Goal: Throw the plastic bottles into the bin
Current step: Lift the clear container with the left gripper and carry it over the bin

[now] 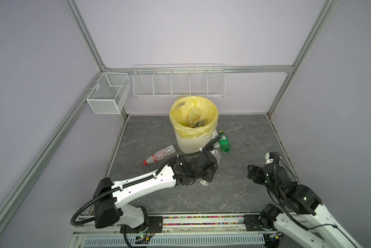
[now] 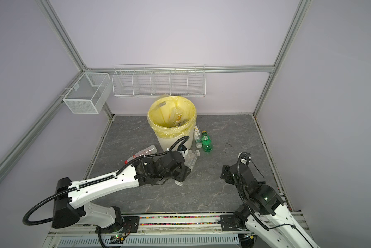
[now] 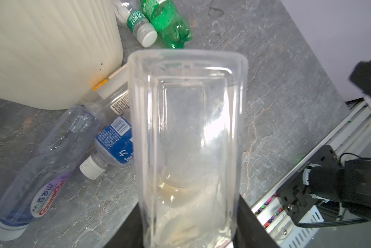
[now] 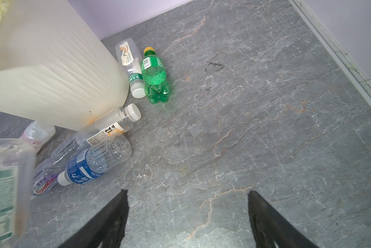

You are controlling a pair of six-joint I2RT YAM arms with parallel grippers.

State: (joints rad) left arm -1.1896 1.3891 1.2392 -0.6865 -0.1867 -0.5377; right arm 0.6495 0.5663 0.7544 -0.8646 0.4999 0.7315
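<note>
Bottle in hand: the left gripper [image 3: 186, 235] is clamped on the sides of a clear square-sided bottle [image 3: 186, 128]. It holds the bottle over the grey stone-patterned tabletop [image 1: 244, 176], just in front of the bin [image 1: 192, 145]. The bin is a cream ribbed bucket lined with a yellow bag [image 1: 201, 133]. It stands at the middle back of the table, and several bottles lie inside it.

On the right, the right gripper [image 4: 187, 193] hangs over bare tabletop with its jaws spread wide and nothing between them, well apart from the bottles.

More bottles lie on their sides around the foot of the bin:
- A green bottle [image 4: 155, 77] lies to the bin's right.
- A clear bottle with a green label band [image 4: 133, 70] lies between the green bottle and the bin wall.
- A white-capped bottle [image 4: 115, 123] with an orange-edged label rests against the bin's base.
- A blue-labelled bottle [image 4: 90, 164] lies just beside the white-capped one.
- A purple-labelled bottle [image 3: 42, 171] lies next to the blue-labelled one.
- A red-capped bottle [image 1: 160, 155] lies alone to the left front of the bin.

A long wire basket [image 1: 178, 83] and a smaller mesh basket [image 1: 107, 94], both white, hang on the walls behind.
</note>
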